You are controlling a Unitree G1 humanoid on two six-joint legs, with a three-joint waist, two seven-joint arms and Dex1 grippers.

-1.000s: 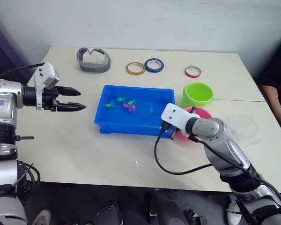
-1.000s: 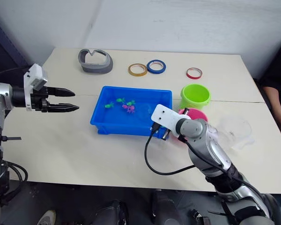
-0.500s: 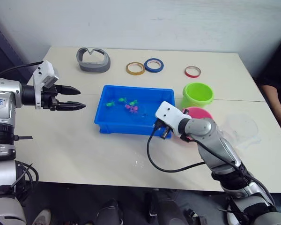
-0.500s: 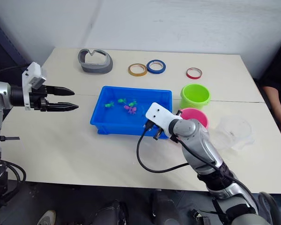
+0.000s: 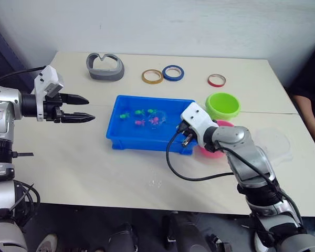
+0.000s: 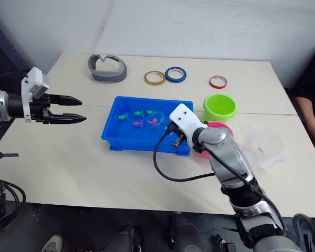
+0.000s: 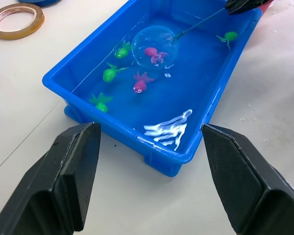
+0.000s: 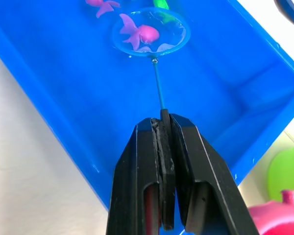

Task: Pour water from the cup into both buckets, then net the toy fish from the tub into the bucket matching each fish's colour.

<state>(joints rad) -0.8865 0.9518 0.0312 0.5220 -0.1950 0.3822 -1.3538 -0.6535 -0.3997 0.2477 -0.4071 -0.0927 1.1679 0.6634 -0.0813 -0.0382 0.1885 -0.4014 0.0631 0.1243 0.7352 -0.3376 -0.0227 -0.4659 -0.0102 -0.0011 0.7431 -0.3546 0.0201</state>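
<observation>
The blue tub (image 5: 127, 140) sits mid-table holding water and several toy fish, green ones (image 7: 109, 73) and pink ones (image 7: 139, 84). My right gripper (image 8: 162, 120) is shut on the thin handle of the net. The net's hoop (image 8: 150, 33) lies in the tub with a pink fish (image 8: 143, 34) inside it. My left gripper (image 5: 86, 109) hovers open left of the tub, holding nothing. The green bucket (image 5: 222, 105) stands right of the tub. The pink bucket (image 6: 220, 127) is partly hidden behind my right arm. The clear cup (image 6: 262, 146) rests further right.
At the back of the table lie a yellow tape ring (image 5: 151, 76), a blue one (image 5: 172, 72), a red one (image 5: 216, 80) and a grey curved object (image 5: 105, 66). A person (image 5: 311, 113) sits at the right edge. Water drops (image 5: 155, 183) dot the table in front of the tub.
My right gripper has shifted the net a little in the tub. The hoop now sits around a pink fish. The fish have drifted a little. The left arm is almost unmoved.
</observation>
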